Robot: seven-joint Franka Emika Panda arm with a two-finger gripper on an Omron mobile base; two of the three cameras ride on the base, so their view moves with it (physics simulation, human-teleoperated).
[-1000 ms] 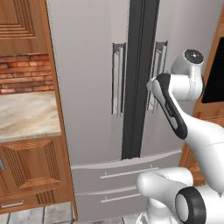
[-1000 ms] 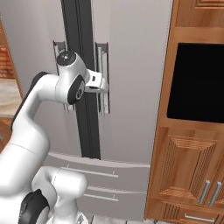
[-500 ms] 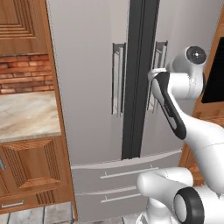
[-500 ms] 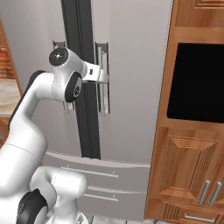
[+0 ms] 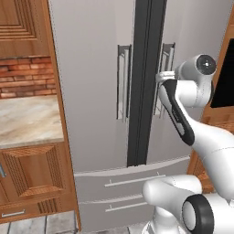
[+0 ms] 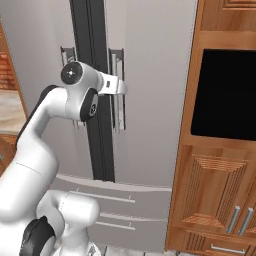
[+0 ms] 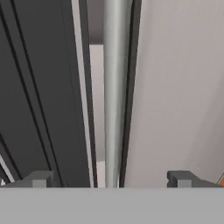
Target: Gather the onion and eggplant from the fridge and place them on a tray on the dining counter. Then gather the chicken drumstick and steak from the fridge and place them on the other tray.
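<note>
The pale grey fridge (image 5: 91, 91) (image 6: 150, 75) stands with both doors shut. The onion, eggplant, chicken drumstick and steak are hidden, and the trays and dining counter are out of view. My gripper (image 6: 120, 89) (image 5: 161, 77) is up against the right door's vertical silver bar handle (image 6: 118, 65) (image 5: 168, 57). In the hand view the handle (image 7: 114, 87) runs straight between the two fingertips (image 7: 39, 178), which stand wide on either side of it without touching. My gripper (image 7: 111, 179) is open and holds nothing.
The black centre seam (image 5: 144, 82) runs just left of the handle. Fridge drawers (image 5: 132, 183) lie below. To the left are wooden cabinets, a beige wall counter (image 5: 25, 121) and a brick wall. A wooden cabinet with a black panel (image 6: 225, 95) stands close on the right.
The hand has edged in closer to the right door's handle. The jaws have stayed wide open. The fridge doors have not moved.
</note>
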